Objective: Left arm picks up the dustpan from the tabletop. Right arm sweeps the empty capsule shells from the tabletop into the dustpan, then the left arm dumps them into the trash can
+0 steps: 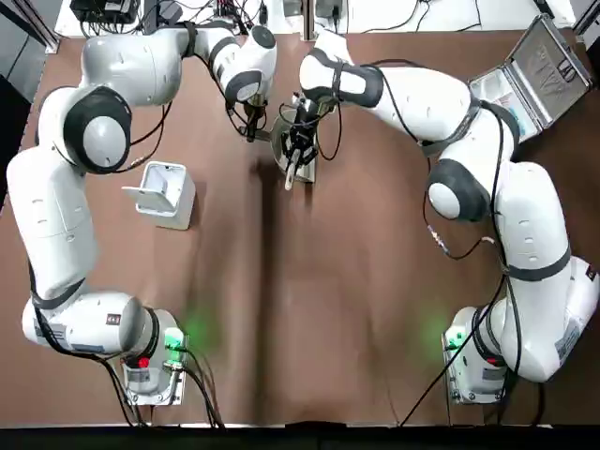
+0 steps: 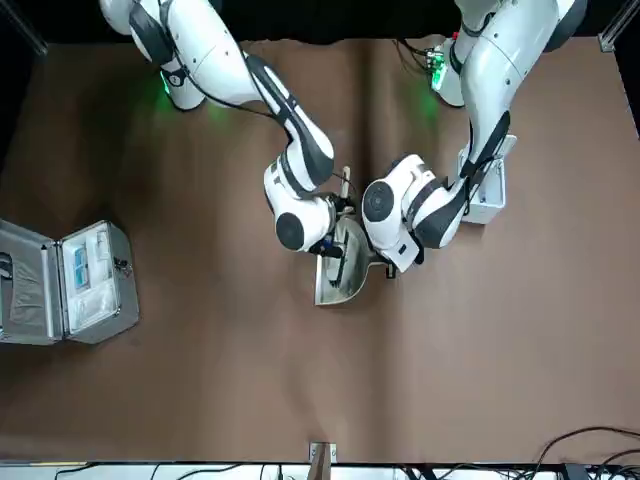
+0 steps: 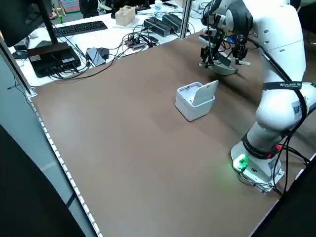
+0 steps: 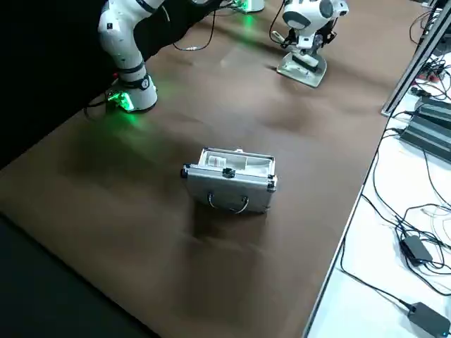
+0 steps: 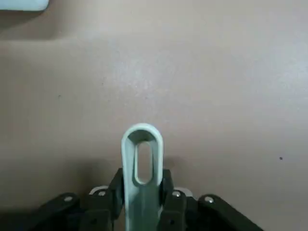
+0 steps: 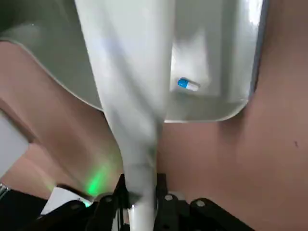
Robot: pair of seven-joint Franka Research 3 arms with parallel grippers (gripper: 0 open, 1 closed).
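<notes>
Dustpan (image 2: 340,268) beyond the trash can (image 1: 166,194), left gripper (image 5: 140,204) clamped on its handle, right gripper (image 6: 139,199) clasping brush (image 6: 127,91) over scoop holding one blue-white capsule (image 6: 187,85).

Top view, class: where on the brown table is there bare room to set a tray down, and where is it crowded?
Free: the wide brown tabletop between the two arm bases, and the patch just below the small white boxy trash can. Crowded: the far middle, where the left gripper and right gripper meet over the pale cream dustpan.
</notes>
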